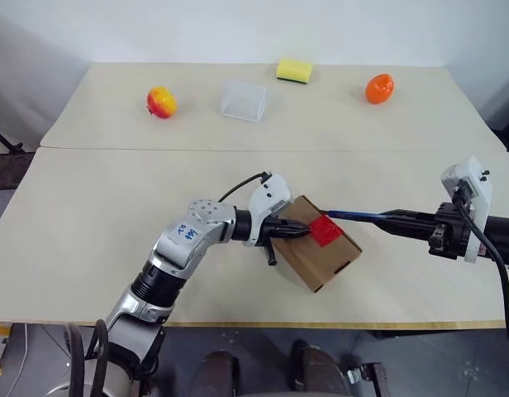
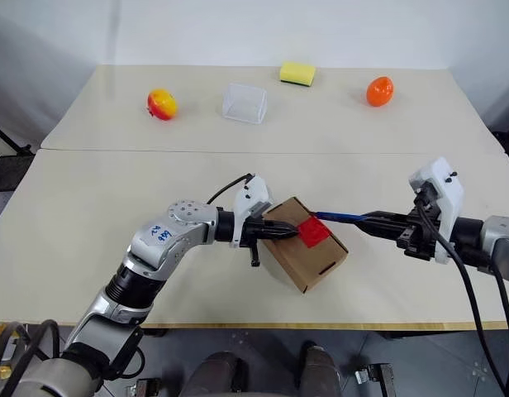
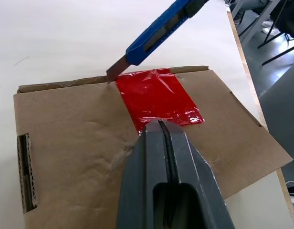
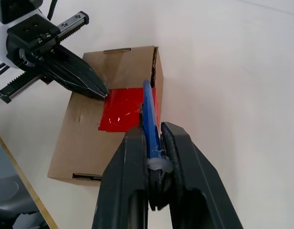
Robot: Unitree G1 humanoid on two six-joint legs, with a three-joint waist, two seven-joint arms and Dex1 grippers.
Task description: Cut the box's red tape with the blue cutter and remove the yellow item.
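- Black fingers of the right gripper (image 4: 154, 157) are clamped on the blue cutter (image 4: 148, 112), whose bare blade tip sits at the lid seam, at the edge of the red tape (image 3: 157, 98).
- The left gripper (image 3: 159, 125), fingers pressed together with nothing between them, bears down on the top of the box (image 1: 321, 258), its tips at the tape's near edge.
- The box lies on the near table (image 1: 89, 215), lid still taped; the yellow item is presumably inside, unseen.
- Risks: the blade is at the tape's corner, so a stroke could slip off along bare cardboard and leave the tape whole; a hard push could skid the light box from under the left fingers; a cut drawn across the tape would run toward those fingertips.
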